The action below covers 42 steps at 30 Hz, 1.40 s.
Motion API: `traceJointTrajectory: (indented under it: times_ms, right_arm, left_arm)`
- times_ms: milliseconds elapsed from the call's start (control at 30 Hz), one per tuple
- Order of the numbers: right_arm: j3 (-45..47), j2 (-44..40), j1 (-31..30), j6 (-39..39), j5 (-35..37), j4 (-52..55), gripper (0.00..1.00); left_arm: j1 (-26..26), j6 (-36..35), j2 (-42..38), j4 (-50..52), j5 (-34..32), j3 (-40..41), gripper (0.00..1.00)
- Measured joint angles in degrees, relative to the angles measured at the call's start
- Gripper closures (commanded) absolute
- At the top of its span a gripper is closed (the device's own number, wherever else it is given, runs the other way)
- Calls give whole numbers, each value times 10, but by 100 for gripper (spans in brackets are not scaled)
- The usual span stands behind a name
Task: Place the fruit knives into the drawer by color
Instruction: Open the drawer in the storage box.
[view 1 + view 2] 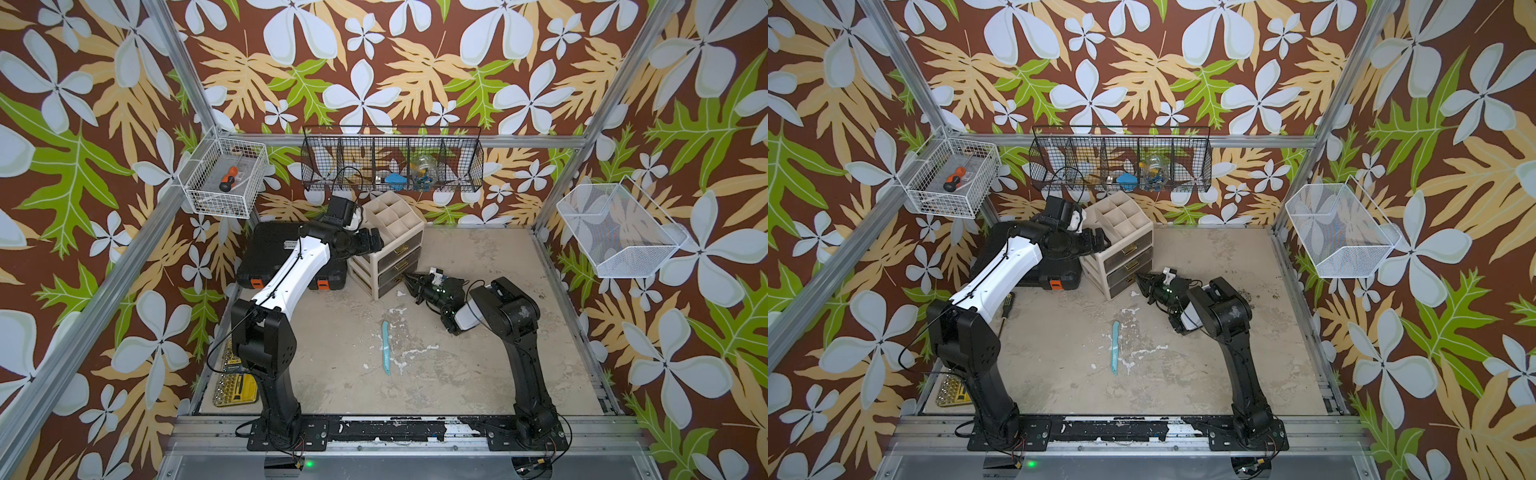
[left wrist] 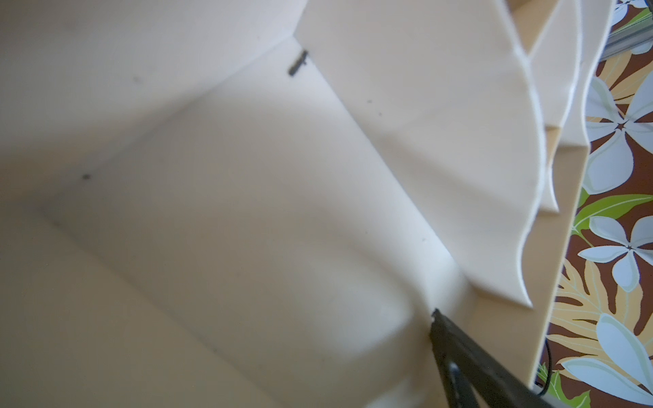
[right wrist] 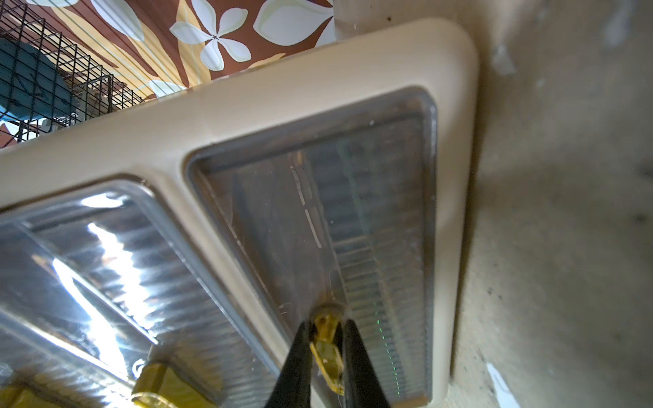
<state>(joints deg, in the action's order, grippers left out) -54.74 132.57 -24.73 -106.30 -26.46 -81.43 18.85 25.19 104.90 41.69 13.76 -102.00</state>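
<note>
Top views, knife: the slim light-blue plastic fruit knife [image 1: 386, 348] lies flat on the grey stained bench [image 1: 478, 374], out in front of the beige three-drawer plastic cabinet [image 1: 363, 276] and well apart from it, with nothing touching it. No green or pink knife is in sight.
Top views, right arm: the right pincer [image 1: 406, 277] is nose-on to the smoky see-through lowest drawer [image 1: 388, 284]. All three drawers look shut.
Top views, left arm: the left pincer [image 1: 374, 241] sits at the rim of the cabinet's gridded top tray [image 1: 392, 216].
Left wrist: cream compartment walls fill the shot, with one black finger [image 2: 459, 353] down inside. Its partner is out of frame. The jaws are spread and gripping nothing I can see; my guess is it's bracing the cabinet.
Right wrist: here's what the top views can't give. Two black fingers pinch the small gold handle [image 3: 327, 348] of that lowest drawer. The knife doesn't show in this view.
Handling, knife: my read is that it's light, stiff and smooth, and it lies low on the bench. Take it across the thicker handle end, jaws square to its length. Caught off-centre, it could skid or pivot.
</note>
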Motion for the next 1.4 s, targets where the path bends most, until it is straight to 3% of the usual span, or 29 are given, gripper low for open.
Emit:
traceJointTrajectory:
  times_ms: [533,900,1400]
  right_arm:
    - [115,-58,11,0,-9,-36,94]
    - [117,-66,-1,2,-17,-26,95]
    - [195,-102,-2,-7,-17,-58,95]
  left_arm:
    - [-5,0,2,5,-1,-8,3]
    - [-5,0,6,5,5,-10,2]
    - [-6,2,20,0,17,-24,3]
